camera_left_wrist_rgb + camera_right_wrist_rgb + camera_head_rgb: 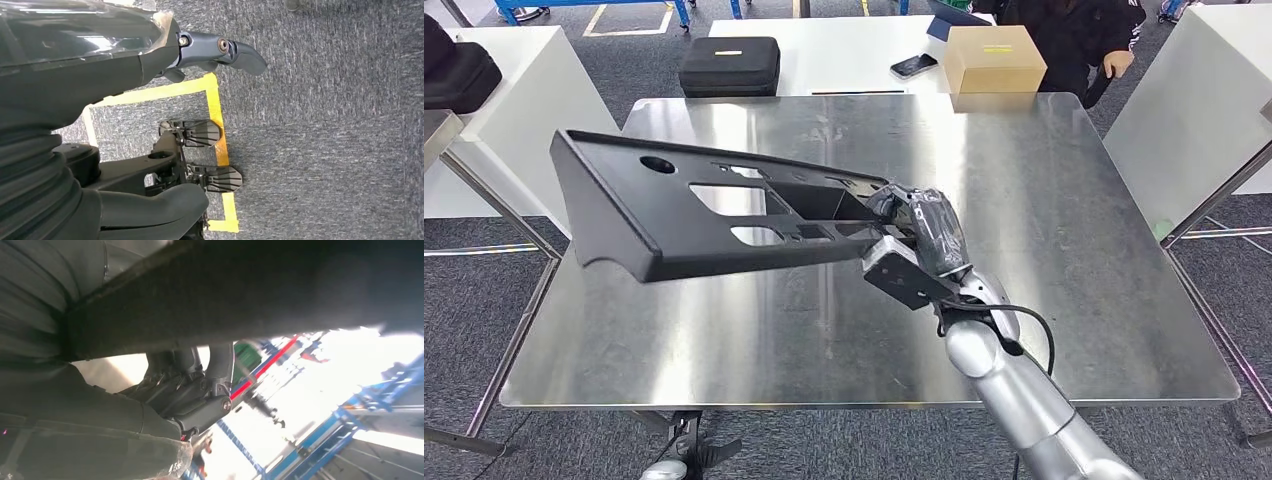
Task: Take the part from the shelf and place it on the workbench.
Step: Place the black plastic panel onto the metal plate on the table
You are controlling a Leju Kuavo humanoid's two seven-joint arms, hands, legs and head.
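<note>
A long black plastic part (674,215) with several cut-outs hangs tilted above the left half of the steel workbench (1064,220). My right hand (924,235) grips the part at its right end, fingers wrapped around the edge. Its far end points left and up towards me, past the bench's left side. In the right wrist view the part's dark underside (250,285) crosses the frame above my curled fingers (200,390). My left hand (125,60) hangs over grey carpet with nothing in it, one finger (235,50) stretched out and apart from the thumb.
Behind the bench, a white table carries a cardboard box (992,58), a phone (913,65) and a black case (729,66). A person (1084,30) in dark clothes stands at the back right. White tables flank both sides. Yellow floor tape (217,115) lies below.
</note>
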